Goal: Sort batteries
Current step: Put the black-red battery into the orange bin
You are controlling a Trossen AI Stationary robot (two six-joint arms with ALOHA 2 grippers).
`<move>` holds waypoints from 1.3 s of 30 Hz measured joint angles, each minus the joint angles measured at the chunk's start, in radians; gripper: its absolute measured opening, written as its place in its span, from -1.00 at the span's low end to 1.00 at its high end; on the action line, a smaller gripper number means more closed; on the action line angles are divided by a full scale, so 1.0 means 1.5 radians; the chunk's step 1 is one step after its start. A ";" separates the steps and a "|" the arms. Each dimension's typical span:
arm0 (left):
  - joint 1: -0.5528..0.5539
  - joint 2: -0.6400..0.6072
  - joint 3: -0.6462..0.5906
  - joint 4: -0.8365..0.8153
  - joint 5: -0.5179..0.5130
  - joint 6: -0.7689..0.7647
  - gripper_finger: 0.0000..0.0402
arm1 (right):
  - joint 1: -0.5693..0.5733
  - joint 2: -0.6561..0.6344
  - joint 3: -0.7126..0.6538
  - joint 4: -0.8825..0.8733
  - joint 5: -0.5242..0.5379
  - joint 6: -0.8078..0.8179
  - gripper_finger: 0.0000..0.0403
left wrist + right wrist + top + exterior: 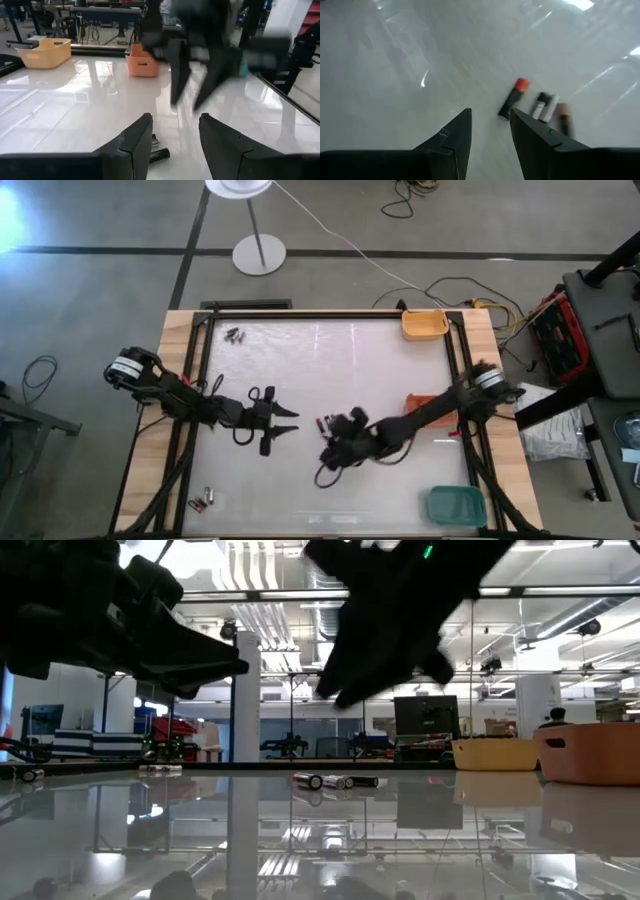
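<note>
Four small batteries lie side by side on the glossy white table near its middle [325, 423] [335, 781]. In the right wrist view they are a dark one with a red end [512, 97], a black-and-white one, a silvery one [545, 107] and a dark one with a brownish end [563, 117]. My right gripper [490, 115] [332, 440] hovers open just over them, slanting down, touching none. My left gripper [290, 421] [175, 122] is open and level, to the left of the cluster, with one dark battery [157, 151] showing past its fingers. More batteries lie at the far left [235, 335] and near left [203, 502].
A yellow tray [425, 323] sits at the far right corner. An orange tray [418, 400] lies partly under the right arm, and a green tray [455, 505] is at the near right corner. A dark frame borders the table. The two grippers are close together at mid-table.
</note>
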 joint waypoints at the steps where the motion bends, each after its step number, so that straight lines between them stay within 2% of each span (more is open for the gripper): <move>1: 0.000 -0.003 -0.002 -0.001 0.000 0.000 -0.29 | 0.003 0.023 0.006 0.013 0.024 -0.008 -0.38; 5: 0.000 -0.018 -0.011 -0.002 0.000 -0.011 -0.29 | 0.021 0.080 0.035 0.018 0.171 -0.019 -0.41; 8: 0.000 -0.028 -0.015 -0.001 0.000 -0.019 -0.29 | 0.028 0.109 0.049 0.025 0.218 -0.014 -0.41; 14: 0.000 -0.029 -0.016 -0.002 0.000 -0.020 -0.29 | 0.030 0.169 0.075 0.088 0.230 -0.078 -0.39; 17: 0.000 -0.029 -0.017 -0.002 0.000 -0.022 -0.29 | 0.035 0.195 0.081 0.092 0.267 -0.093 -0.39; 31: -0.001 -0.029 -0.020 -0.008 0.001 -0.040 -0.29 | 0.033 0.211 0.082 0.087 0.310 -0.037 -0.56; 39: -0.002 -0.029 -0.020 -0.008 0.001 -0.050 -0.29 | 0.024 0.216 0.079 0.076 0.314 0.017 -0.47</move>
